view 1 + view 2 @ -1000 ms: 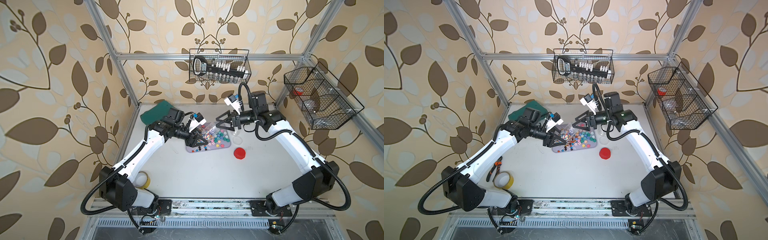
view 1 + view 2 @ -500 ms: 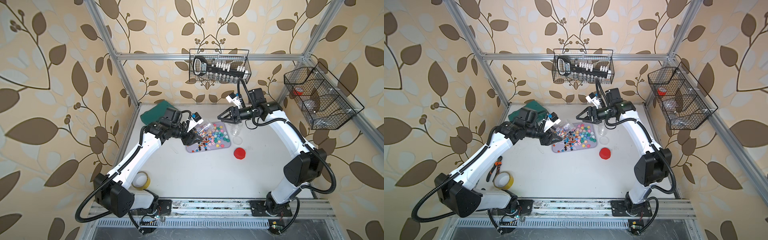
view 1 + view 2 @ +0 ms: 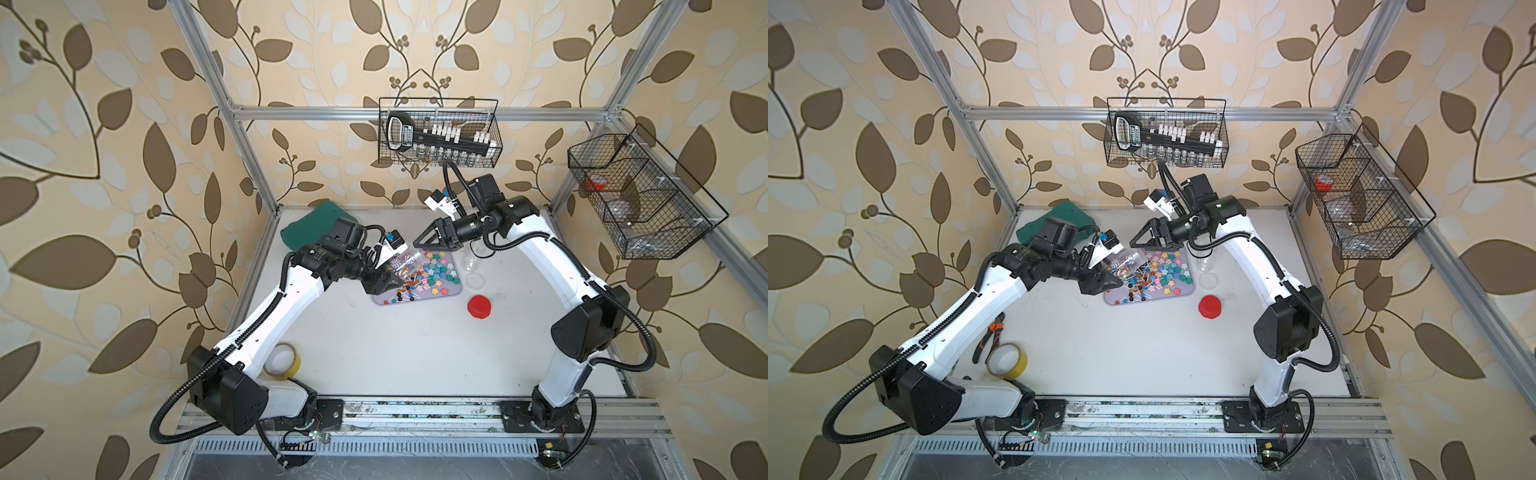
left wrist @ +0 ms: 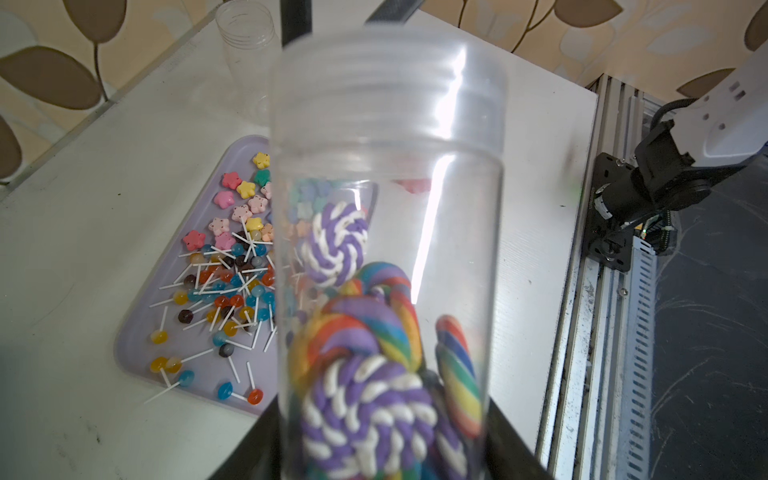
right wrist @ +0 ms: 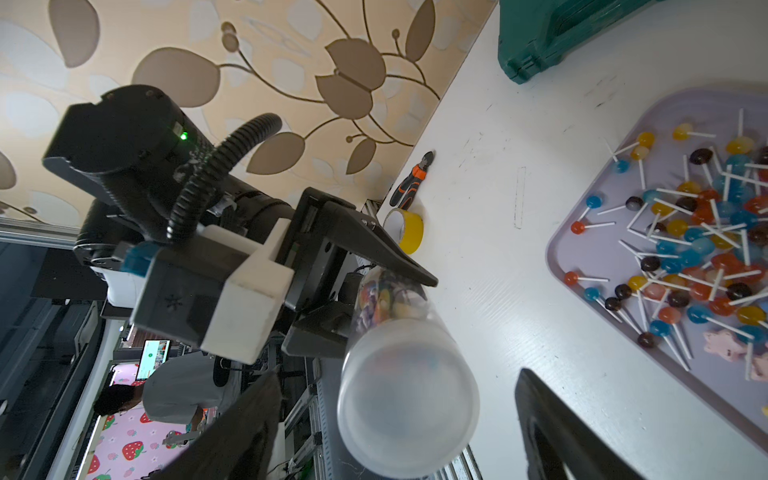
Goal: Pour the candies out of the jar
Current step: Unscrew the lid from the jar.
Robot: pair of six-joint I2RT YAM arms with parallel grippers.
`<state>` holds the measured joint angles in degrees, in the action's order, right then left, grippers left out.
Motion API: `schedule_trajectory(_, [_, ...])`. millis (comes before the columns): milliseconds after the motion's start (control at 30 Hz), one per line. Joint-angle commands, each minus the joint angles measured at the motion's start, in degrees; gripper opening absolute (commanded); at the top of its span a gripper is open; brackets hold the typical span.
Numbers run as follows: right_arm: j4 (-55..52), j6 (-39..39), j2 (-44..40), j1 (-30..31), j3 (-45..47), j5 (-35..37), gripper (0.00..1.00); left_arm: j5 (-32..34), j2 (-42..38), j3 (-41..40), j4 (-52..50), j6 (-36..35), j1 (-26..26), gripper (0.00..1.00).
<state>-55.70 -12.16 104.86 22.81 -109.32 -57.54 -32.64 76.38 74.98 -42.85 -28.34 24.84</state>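
Right jaws, wide open, have edged closer to mouth of jar [image 3: 406, 263]; left jaws clamp jar base. Swirl lollipops [image 4: 360, 390] lodged inside by left jaws: pour unfinished.

Leaf-patterned beige wallpaper [image 3: 124, 166] surrounds a white table [image 3: 415, 353] framed by aluminium rails [image 3: 311, 112].

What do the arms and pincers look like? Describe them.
Left arm and right arm: white shells, black joints, black ribbed hoses. Left pincer and right pincer: black, triangular fingers, with a white-and-blue camera block at each wrist.
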Motion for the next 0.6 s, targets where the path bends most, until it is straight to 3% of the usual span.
schedule_trajectory(0, [-3.62,2.20,1.87,0.76,-1.89,1.54,0.83,-0.93,-0.84,2.19,0.49,-1.11,0.74,0.20])
schedule_trajectory(567, [-5.78,4.67,2.76,1.34,-2.80,1.73,0.63,-1.02,-0.99,2.10,0.49,-1.23,0.78,0.20])
